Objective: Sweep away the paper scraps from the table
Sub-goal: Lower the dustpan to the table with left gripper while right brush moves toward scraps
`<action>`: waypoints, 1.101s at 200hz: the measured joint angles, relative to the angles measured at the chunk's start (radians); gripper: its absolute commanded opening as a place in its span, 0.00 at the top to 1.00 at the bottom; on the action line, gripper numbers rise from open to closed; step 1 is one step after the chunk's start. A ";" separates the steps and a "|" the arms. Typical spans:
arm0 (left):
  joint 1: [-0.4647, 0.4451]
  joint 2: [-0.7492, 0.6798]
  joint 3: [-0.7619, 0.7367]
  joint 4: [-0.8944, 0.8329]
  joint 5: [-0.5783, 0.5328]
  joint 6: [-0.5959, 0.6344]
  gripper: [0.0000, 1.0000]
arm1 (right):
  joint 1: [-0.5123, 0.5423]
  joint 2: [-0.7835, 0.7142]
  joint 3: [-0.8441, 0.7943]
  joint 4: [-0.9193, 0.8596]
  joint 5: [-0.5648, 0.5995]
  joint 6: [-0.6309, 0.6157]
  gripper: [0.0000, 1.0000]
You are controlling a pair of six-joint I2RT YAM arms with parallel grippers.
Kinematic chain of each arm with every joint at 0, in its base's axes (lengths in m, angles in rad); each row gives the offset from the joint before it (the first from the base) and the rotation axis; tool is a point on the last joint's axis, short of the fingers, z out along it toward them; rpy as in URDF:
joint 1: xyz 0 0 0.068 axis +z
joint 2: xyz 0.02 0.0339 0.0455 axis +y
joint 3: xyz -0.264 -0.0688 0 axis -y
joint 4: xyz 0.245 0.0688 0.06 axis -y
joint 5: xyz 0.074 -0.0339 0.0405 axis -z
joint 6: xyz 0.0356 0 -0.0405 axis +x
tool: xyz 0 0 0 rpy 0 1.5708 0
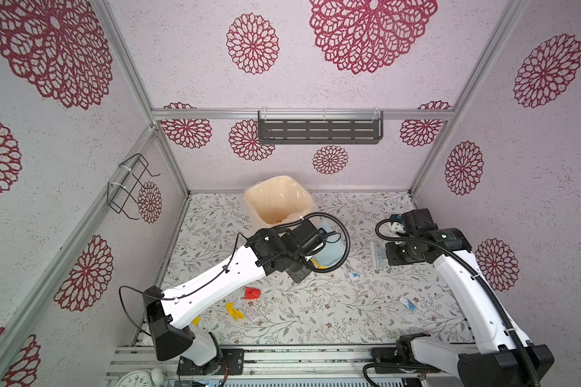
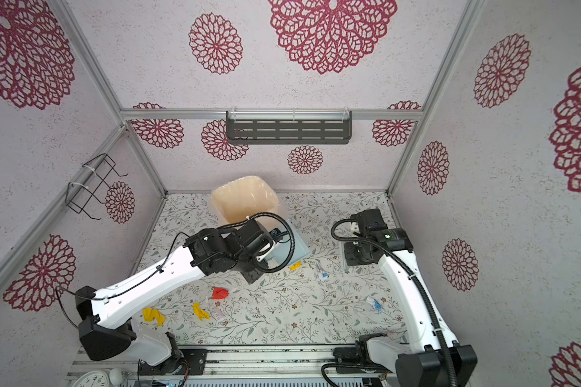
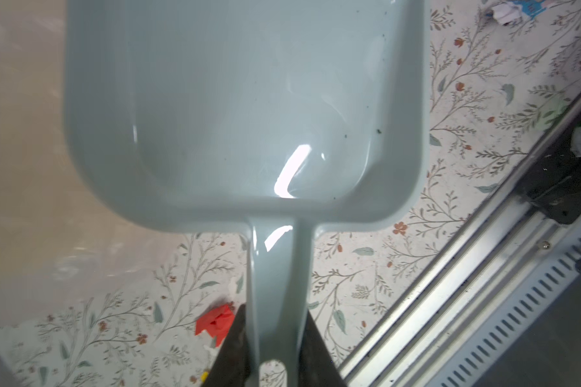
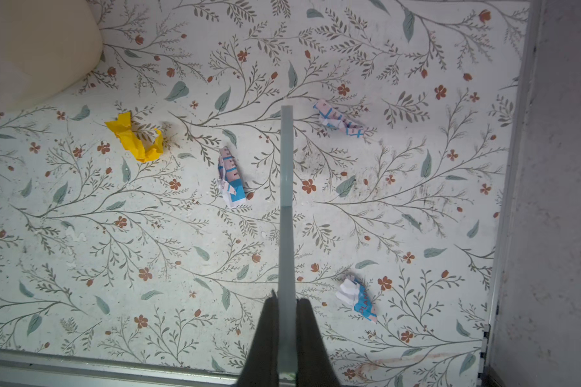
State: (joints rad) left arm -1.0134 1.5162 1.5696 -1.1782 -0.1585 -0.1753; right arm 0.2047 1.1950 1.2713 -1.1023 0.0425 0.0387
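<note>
My left gripper (image 3: 275, 310) is shut on the handle of the pale blue-grey dustpan (image 3: 242, 110), which holds only a few dark specks. In both top views the dustpan (image 1: 329, 251) hangs beside the bin. My right gripper (image 4: 287, 298) is shut on the thin pale brush (image 4: 286, 201), over the table's (image 1: 316, 318) right side. Several paper scraps lie on the table: red (image 1: 251, 293), yellow (image 1: 233, 311) (image 2: 153, 316) (image 2: 295, 266), and white with blue marks (image 1: 353, 274) (image 1: 407, 302). The right wrist view shows a yellow scrap (image 4: 135, 140) and white-blue scraps (image 4: 230, 177) (image 4: 358, 298).
A beige bin (image 1: 275, 199) with a clear liner stands at the back of the table. A wire rack (image 1: 128, 187) hangs on the left wall and a dark shelf (image 1: 319, 129) on the back wall. Aluminium rails (image 1: 299, 355) run along the front edge.
</note>
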 measured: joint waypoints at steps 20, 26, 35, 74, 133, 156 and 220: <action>-0.024 -0.035 -0.137 0.082 0.058 -0.061 1.00 | 0.043 0.030 0.005 0.014 0.043 -0.011 1.00; -0.031 -0.037 -0.172 0.105 0.071 -0.079 1.00 | 0.058 0.040 0.005 0.017 0.054 -0.013 1.00; -0.042 -0.037 -0.219 0.138 0.087 -0.098 1.00 | 0.076 0.053 0.005 0.023 0.067 -0.014 1.00; -0.080 -0.016 -0.365 0.243 0.126 -0.171 1.00 | 0.145 0.110 0.005 0.044 0.142 -0.023 1.00; -0.084 -0.010 -0.483 0.352 0.129 -0.230 1.00 | 0.182 0.173 0.005 0.069 0.196 -0.048 1.00; -0.085 -0.010 -0.515 0.382 0.129 -0.242 1.00 | 0.183 0.191 0.005 0.074 0.197 -0.058 1.00; -0.098 0.011 -0.568 0.406 0.132 -0.248 1.00 | 0.227 0.266 0.005 0.072 0.184 -0.074 1.00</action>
State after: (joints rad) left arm -1.1114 1.5272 1.0016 -0.7719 -0.0265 -0.4232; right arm 0.4320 1.4609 1.2762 -1.0306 0.2264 -0.0353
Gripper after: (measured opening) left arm 0.216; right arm 0.086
